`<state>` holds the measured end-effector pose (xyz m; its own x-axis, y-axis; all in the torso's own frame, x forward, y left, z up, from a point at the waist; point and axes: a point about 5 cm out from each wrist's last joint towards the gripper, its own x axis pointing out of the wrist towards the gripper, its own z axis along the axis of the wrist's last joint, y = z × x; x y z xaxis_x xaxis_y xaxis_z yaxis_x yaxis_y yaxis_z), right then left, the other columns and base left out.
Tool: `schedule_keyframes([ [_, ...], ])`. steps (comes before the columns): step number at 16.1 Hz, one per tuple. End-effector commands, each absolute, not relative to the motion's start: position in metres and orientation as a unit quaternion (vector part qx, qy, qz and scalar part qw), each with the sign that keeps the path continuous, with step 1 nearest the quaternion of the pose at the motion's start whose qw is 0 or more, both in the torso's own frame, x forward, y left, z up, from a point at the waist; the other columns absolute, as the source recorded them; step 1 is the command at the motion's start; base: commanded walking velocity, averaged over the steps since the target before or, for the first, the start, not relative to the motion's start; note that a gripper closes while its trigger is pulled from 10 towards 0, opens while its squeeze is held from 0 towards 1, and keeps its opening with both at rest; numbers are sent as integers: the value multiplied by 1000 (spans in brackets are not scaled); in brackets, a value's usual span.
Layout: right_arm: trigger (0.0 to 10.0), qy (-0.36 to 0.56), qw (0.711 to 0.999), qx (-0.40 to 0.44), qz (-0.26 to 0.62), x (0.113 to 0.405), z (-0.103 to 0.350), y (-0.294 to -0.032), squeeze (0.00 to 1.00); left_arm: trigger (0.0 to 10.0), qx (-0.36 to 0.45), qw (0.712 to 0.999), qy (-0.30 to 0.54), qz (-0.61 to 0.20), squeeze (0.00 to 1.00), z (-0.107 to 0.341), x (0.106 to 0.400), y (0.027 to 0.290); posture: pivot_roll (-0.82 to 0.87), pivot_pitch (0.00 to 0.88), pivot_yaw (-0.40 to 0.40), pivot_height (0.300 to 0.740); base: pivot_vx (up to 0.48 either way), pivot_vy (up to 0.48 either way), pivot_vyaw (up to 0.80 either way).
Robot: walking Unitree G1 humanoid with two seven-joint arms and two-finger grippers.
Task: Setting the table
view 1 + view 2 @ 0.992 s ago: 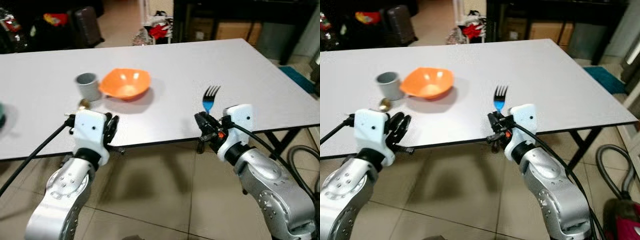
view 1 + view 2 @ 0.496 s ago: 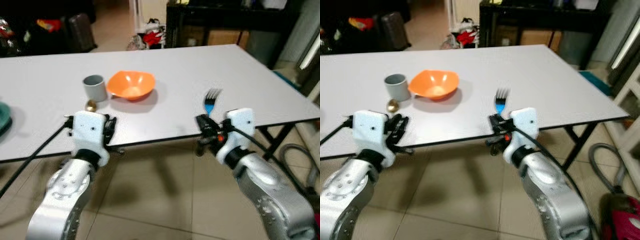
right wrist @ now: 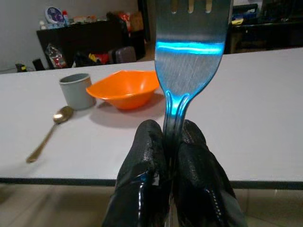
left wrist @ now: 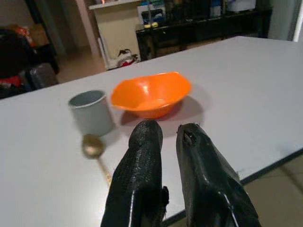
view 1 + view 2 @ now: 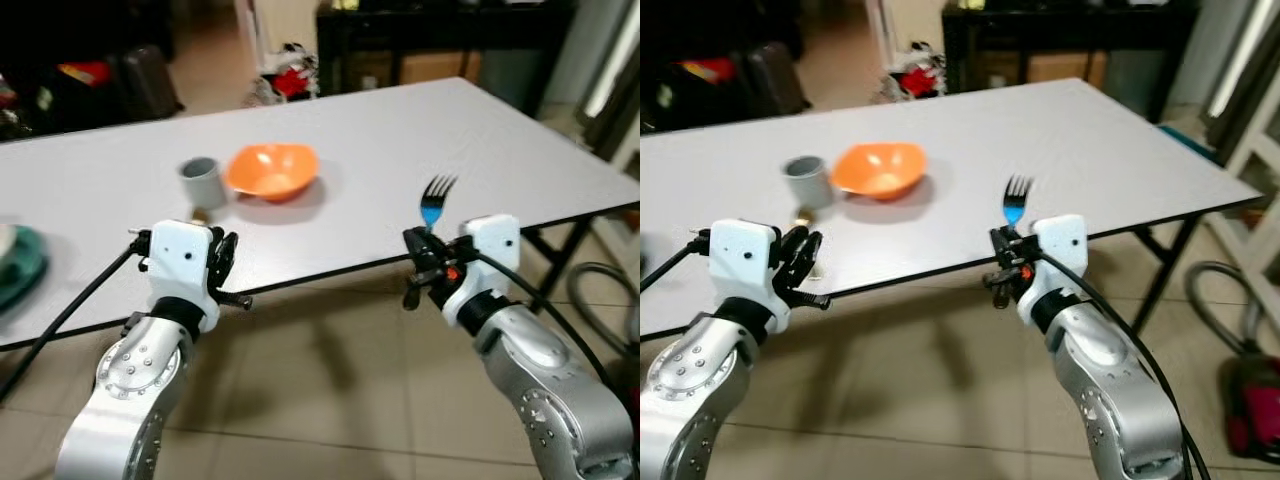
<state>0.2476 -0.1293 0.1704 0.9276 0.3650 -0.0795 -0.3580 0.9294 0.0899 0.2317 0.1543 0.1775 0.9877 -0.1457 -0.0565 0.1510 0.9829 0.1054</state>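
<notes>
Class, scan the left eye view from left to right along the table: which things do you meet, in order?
Teal plate → grey cup → orange bowl → fork, held upright in the right gripper.

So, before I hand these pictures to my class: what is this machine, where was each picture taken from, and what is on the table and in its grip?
It is a humanoid robot with two silver arms. Two pictures come from cameras in its head, looking down; two come from its wrists, looking along the black fingers. On the white table lie an orange bowl, a grey cup beside it, and a gold spoon near the cup. The right gripper holds a fork upright, jaws shut on its handle. The left gripper holds nothing, at the table's near edge.
</notes>
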Motion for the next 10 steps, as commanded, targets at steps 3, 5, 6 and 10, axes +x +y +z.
schedule_keyframes([
  [3,10000,51,978,28,200,249,171,-126,0,10000,35,997,27,-57,0,177,234,158,-28,0,64,740,0,0,0],
  [5,10000,54,977,24,205,249,171,-126,0,10000,33,998,21,-43,0,177,235,161,-24,0,56,740,0,0,0],
  [6,10000,55,977,18,203,249,170,-127,0,10000,37,998,14,-49,0,178,235,161,-24,0,54,740,0,0,0],
  [10,10000,58,982,0,182,252,169,-133,0,10000,29,998,16,-47,0,176,234,161,-35,0,48,740,250,0,0],
])
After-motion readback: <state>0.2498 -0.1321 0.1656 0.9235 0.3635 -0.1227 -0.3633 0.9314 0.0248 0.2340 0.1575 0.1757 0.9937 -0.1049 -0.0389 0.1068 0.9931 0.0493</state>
